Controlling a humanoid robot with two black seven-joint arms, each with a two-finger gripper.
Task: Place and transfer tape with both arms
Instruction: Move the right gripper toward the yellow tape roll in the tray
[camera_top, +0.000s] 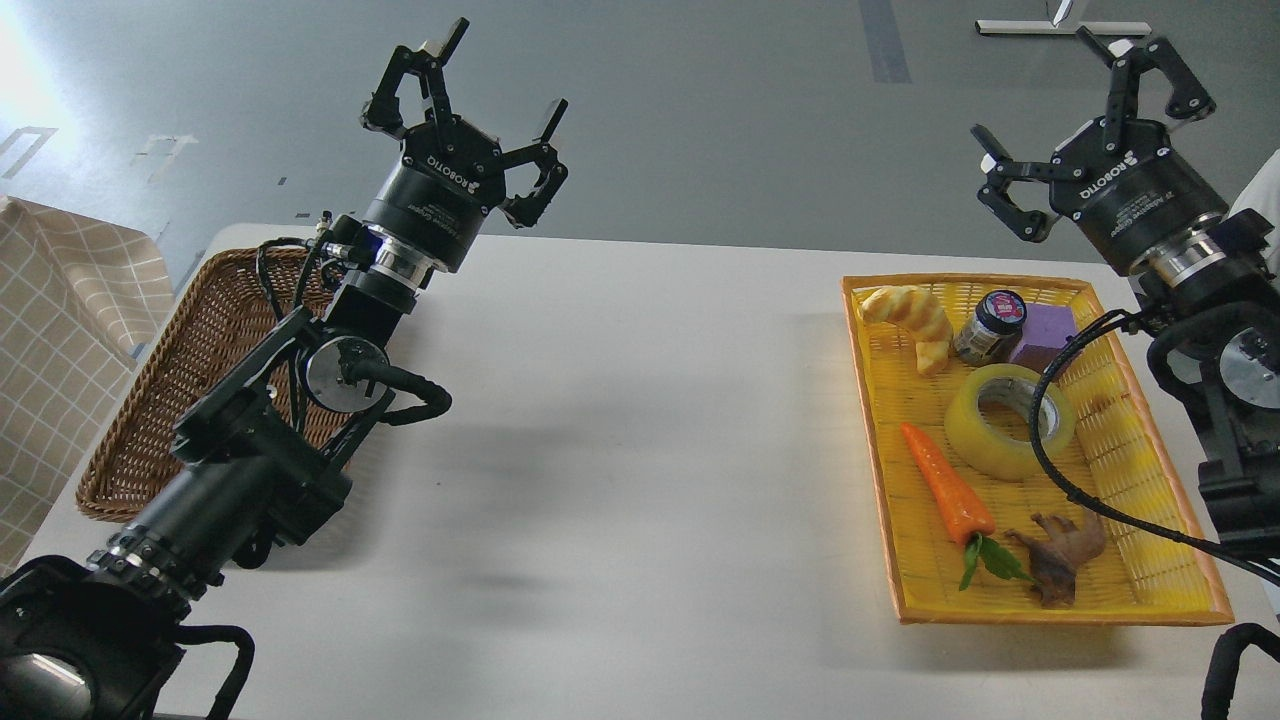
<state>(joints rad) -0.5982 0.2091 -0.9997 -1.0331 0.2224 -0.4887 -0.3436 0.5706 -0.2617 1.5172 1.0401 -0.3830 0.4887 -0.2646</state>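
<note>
The white tabletop (620, 420) spreads below both pincers, carrying two baskets well apart from each other. The brown wicker basket (190, 370) sits under and behind the left arm (250, 440), below the left pincer (470, 95), and the arm's black links cover much of its right side. The yellow woven tray (1150, 590) lies below the right pincer (1090, 110), toward the lower left of it, with the right arm (1220, 370) rising along its right edge and a black cable (1050, 440) looping over its middle.

The left pincer is raised above the far edge of the tabletop, its fingers spread wide with nothing between them. The right pincer is likewise raised and splayed wide, gripping nothing.

The tape (1005, 425), a translucent yellow roll with a pale core, lies flat in the yellow woven tray, below the right pincer and a little to its left, well apart from it; the cable crosses its right side. Far to the right of the left pincer, it is nowhere near that one.

Just beyond the tape, nearer the right pincer, are a croissant (915, 320), a dark-lidded jar (990, 325) and a purple block (1045, 335). Nearer the viewer than the tape lie an orange carrot (945, 485) with green leaves and a small brown figure (1060, 555).
</note>
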